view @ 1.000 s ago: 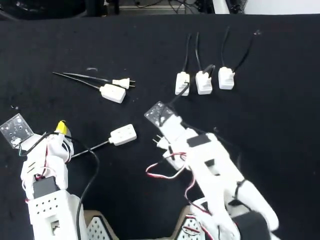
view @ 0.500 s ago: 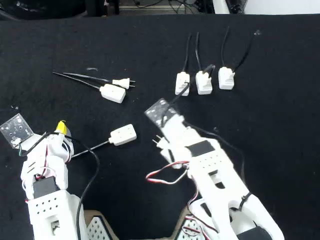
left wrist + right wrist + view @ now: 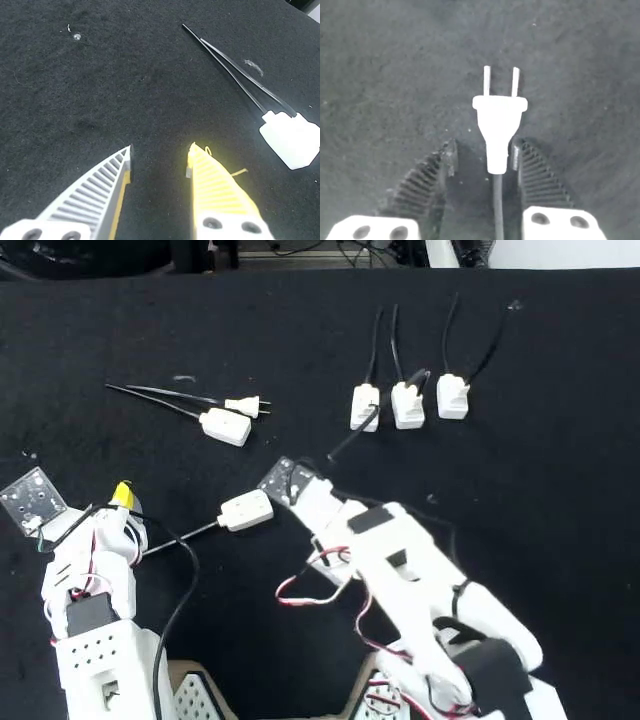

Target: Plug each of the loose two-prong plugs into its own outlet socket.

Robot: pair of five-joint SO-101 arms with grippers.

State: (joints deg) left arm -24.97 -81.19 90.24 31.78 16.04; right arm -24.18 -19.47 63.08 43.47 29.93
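Right pincer (image 3: 483,146) pinches a white two-prong plastic plug (image 3: 499,120), prongs forward. In the high view it sits left of centre on the black cloth counter (image 3: 560,440), just beside a white outlet socket (image 3: 246,510). Left pincer (image 3: 160,147) stands spread at lower left.

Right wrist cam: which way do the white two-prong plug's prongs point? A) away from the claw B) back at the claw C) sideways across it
A: the white two-prong plug lies in line with the right claw, both prongs aimed away from it.
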